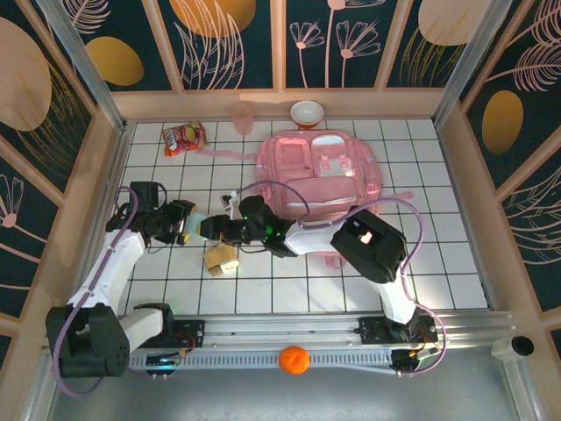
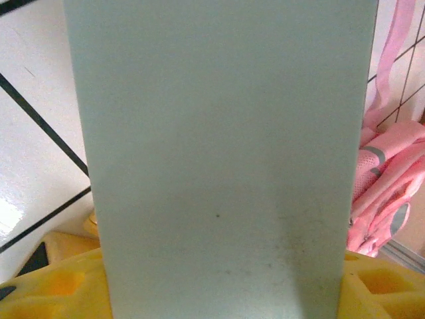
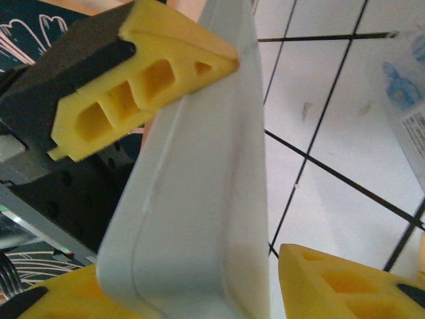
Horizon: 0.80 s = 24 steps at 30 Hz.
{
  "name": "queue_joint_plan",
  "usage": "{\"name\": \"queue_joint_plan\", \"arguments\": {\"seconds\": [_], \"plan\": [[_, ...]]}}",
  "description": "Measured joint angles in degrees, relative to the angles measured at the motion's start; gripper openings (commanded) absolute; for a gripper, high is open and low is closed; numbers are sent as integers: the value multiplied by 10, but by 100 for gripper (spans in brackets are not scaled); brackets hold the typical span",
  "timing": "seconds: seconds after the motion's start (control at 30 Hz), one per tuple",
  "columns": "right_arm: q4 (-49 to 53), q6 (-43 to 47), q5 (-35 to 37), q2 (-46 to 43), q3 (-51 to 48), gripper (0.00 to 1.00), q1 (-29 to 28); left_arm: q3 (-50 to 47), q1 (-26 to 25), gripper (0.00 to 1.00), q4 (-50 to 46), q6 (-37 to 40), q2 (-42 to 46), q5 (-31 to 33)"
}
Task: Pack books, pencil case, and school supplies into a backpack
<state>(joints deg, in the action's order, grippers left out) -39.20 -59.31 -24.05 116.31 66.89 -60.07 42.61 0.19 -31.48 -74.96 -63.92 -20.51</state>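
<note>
A white tiled table [image 1: 421, 254] with dark grid lines sits inside walls of dark leaf-patterned panels. From above, the pink backpack [image 1: 320, 171] lies toward the far middle, and a tan block rests nearer the arms. To the left of the backpack and above the tiles, the left gripper [image 1: 195, 226] and right gripper [image 1: 226, 230] meet nose to nose on a pale teal slab [image 1: 210, 226], which looks like a hand-over. The left wrist view shows the slab [image 2: 226, 166] standing upright, pinched between the yellow fingers [image 2: 46, 292] of the left gripper, with the backpack [image 2: 388, 179] at the right edge. In the right wrist view the right gripper [image 3: 199, 292] straddles the slab's near end: one yellow pad [image 3: 60, 299] lies against it and the other sits just beside it, so I cannot tell whether the clamp is firm. A left finger [image 3: 139, 80] presses on the far end. To do this step well, the right jaws should seat squarely on both flat faces before the left lets go. The slab can then travel edge-first to an open pocket.
</note>
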Motion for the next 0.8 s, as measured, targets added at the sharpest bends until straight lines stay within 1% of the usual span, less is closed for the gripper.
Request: {"name": "queue_joint_plan", "arguments": {"seconds": [0.13,0.2,0.37,0.47,0.53,0.57,0.6,0.8], "plan": [[-5,2,-1,12,7,35,1,-10,0,52,13,-10,2,3],[-5,8,-1,15,8,34,1,-14,0,53,13,-16,2,8],[-1,20,0,17,8,24,0,-20,0,63,14,-21,2,12],[0,23,0,17,7,22,0,-23,0,76,19,-22,2,9],[-2,16,2,17,5,21,1,-26,0,88,29,-26,2,1],[-4,15,4,16,0,21,2,-27,-1,97,32,-26,2,-2],[-5,14,6,12,-7,21,3,-27,-2,99,35,-23,2,-3],[-7,13,24,-40,-86,20,21,-27,-2,99,50,-3,3,20]]}}
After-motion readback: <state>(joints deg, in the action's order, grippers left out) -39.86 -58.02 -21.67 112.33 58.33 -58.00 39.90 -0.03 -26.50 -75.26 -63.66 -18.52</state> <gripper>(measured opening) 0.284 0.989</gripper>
